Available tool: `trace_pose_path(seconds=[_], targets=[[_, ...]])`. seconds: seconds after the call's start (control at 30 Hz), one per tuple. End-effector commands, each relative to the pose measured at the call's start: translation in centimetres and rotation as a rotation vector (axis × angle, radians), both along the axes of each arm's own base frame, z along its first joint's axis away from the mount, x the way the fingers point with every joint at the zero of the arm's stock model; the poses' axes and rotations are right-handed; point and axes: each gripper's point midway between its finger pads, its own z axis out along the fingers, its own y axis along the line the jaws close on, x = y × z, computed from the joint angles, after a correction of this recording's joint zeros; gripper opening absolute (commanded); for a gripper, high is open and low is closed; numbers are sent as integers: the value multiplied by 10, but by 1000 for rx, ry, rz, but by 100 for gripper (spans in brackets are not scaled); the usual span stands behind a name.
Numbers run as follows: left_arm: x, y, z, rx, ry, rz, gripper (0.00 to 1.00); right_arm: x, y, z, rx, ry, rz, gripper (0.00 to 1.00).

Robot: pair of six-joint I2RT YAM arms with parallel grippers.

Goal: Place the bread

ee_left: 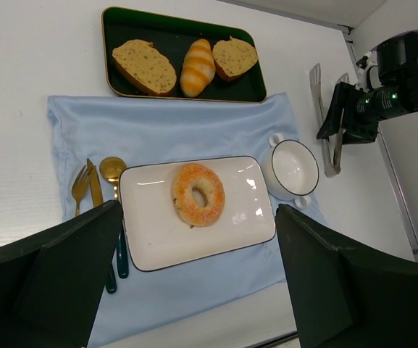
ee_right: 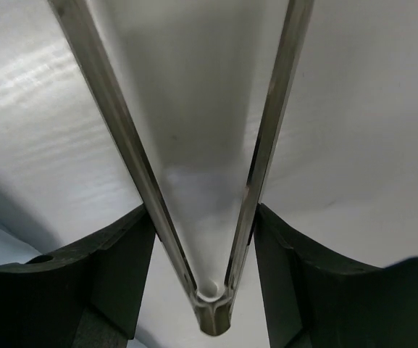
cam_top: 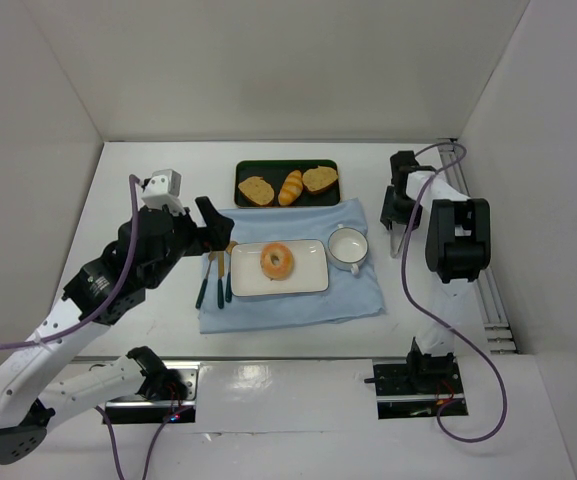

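bread: the ring-shaped bread (cam_top: 276, 260) lies flat near the middle of the white plate (cam_top: 308, 278), hole upward, with neither arm touching it.
plate: it sits on the blue cloth (cam_top: 358, 296), with the cup (cam_top: 348, 246) just to its right and the cutlery (cam_top: 216, 282) just to its left.
progress: the placing looks done, since the bread is on the plate and free of any tool. what seems left is only to draw the arms clear and perhaps put the tongs down.
left gripper (cam_top: 215, 228): it hangs over the plate's left end, jaws wide apart, nothing between them.
right gripper (ee_right: 203, 239): it is out to the right of the cup, clamped on metal tongs (ee_right: 122, 138) near their hinge. the tong arms are spread, with nothing between them.
tray (cam_top: 243, 170): it lies at the cloth's far edge and holds two toast slices and a roll.
hard to make out: the tong tips run out of the right wrist view, and from above they are only thin lines, so i cannot tell whether they rest on the table.
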Motion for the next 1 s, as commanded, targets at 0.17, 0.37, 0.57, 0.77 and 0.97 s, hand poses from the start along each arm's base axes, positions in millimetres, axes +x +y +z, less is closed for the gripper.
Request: trace_pose_path(seconds=[0.17,0.37,0.57,0.77,0.97], targets=[[-2,13,21,5,-51,32,100,37,-5,-3,-50,-5,6,62],[-1,14,21,-1,-51,43,100,38,-4,-2,-44,7,18,65],[2,11,20,7,-41,43,100,32,-2,4,-28,7,32,76],[6,4,19,9,-42,23,100,29,-8,25,-62,-5,32,88],[6,2,21,1,-48,15,100,44,-10,88,-127,-150,14,99]])
